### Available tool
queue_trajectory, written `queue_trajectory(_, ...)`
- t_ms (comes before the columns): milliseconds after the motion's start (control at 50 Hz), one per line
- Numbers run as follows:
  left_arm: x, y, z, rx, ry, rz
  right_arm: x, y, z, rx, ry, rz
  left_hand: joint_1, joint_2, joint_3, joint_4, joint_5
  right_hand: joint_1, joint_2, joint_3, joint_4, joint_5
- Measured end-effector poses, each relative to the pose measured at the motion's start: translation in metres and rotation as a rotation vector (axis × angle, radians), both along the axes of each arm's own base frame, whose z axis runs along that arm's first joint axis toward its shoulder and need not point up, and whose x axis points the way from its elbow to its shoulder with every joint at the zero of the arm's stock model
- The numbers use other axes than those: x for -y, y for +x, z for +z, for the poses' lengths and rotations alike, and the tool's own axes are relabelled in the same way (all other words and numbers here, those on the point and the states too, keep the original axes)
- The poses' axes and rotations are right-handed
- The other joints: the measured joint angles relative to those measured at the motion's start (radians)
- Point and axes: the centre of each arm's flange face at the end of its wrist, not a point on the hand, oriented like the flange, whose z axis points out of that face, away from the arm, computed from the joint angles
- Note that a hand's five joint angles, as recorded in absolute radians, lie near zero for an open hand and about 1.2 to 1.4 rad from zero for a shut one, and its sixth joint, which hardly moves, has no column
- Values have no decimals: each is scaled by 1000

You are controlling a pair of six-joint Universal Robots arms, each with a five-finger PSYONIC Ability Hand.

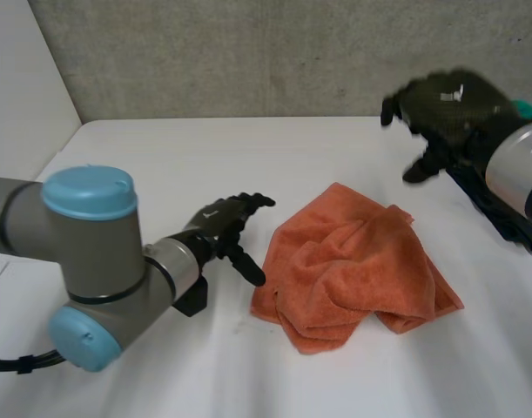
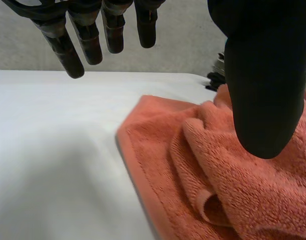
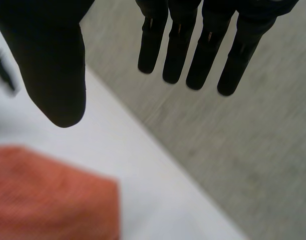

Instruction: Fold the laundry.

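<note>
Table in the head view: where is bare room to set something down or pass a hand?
Bare table runs from the back wall down to the left hand and the orange towel, and along the front edge before the towel. Crowded: the right side, where the right hand hangs near dark clutter.

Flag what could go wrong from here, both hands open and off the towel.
1. The orange towel lies crumpled in overlapping layers; the left hand, beside its hemmed edge, may pinch several layers and drag the heap instead of spreading it.
2. The right hand is raised far from the towel; pulled from one side alone, it could slide on the white table.
</note>
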Motion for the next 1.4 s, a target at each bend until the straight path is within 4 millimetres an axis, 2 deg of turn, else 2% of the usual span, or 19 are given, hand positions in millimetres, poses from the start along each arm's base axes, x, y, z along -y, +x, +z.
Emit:
queue_trajectory(20,2,7,6,-1,-5,18,-6,-5,-11,-57,93,-17,0,0,0,0,0,-75,-85,-92,-94,-101)
queue_trajectory(80,3,15,12,4,-11,36,-14,-8,-24,-120,183,-20,0,0,0,0,0,-76,-96,-104,-110,-119)
queue_trajectory(120,4,23,16,15,-21,52,-25,-10,-42,-199,280,0,0,0,0,0,0,-76,-96,-104,-110,-123)
queue_trajectory(160,4,27,17,24,-25,58,-29,-9,-50,-223,307,12,0,0,0,0,0,-76,-96,-104,-110,-125)
queue_trajectory(180,4,32,17,38,-34,63,-34,-8,-62,-248,331,32,0,0,0,0,0,-76,-96,-104,-110,-124)
queue_trajectory(380,-5,56,10,138,-65,51,-41,8,-133,-222,283,86,0,0,0,0,0,-71,-89,-96,-102,-92)
queue_trajectory(460,-8,59,5,141,-64,45,-35,15,-152,-192,241,66,0,0,0,0,0,97,99,90,81,89)
queue_trajectory(560,-9,59,3,127,-59,45,-26,23,-156,-168,193,46,0,0,0,0,0,454,478,461,445,450)
queue_trajectory(640,-8,59,2,116,-56,48,-24,27,-151,-156,168,50,0,0,0,0,0,460,543,537,537,505)
queue_trajectory(780,-1,58,6,78,-76,80,-39,43,-90,-90,38,139,0,0,0,0,0,460,543,541,549,505)
queue_trajectory(820,3,58,7,71,-91,88,-45,45,-69,-66,-3,157,0,0,0,0,0,460,543,543,549,505)
queue_trajectory(880,9,55,6,61,-111,94,-56,47,-27,-6,-78,184,0,0,0,0,0,460,543,546,549,505)
queue_trajectory(1000,11,45,-4,54,-91,62,-73,46,31,105,-170,227,0,0,0,0,0,460,543,546,549,505)
queue_trajectory(1080,5,35,-13,48,-53,17,-85,48,55,156,-202,260,0,0,0,0,0,460,543,546,550,505)
queue_trajectory(1220,-12,8,-20,-3,5,-64,-107,53,71,197,-217,316,0,0,0,0,0,460,543,546,550,505)
queue_trajectory(1340,-32,-14,-21,-83,94,-109,-113,53,74,207,-224,319,33,29,28,26,22,460,543,546,550,505)
queue_trajectory(1360,-34,-16,-21,-94,109,-111,-112,53,74,207,-226,314,123,94,92,97,89,460,543,546,550,505)
queue_trajectory(1380,-39,-18,-19,-114,137,-114,-109,52,74,206,-229,299,387,344,318,326,315,460,543,546,550,504)
queue_trajectory(1400,-42,-19,-17,-131,157,-113,-105,51,73,203,-232,282,537,476,468,478,463,460,543,546,550,505)
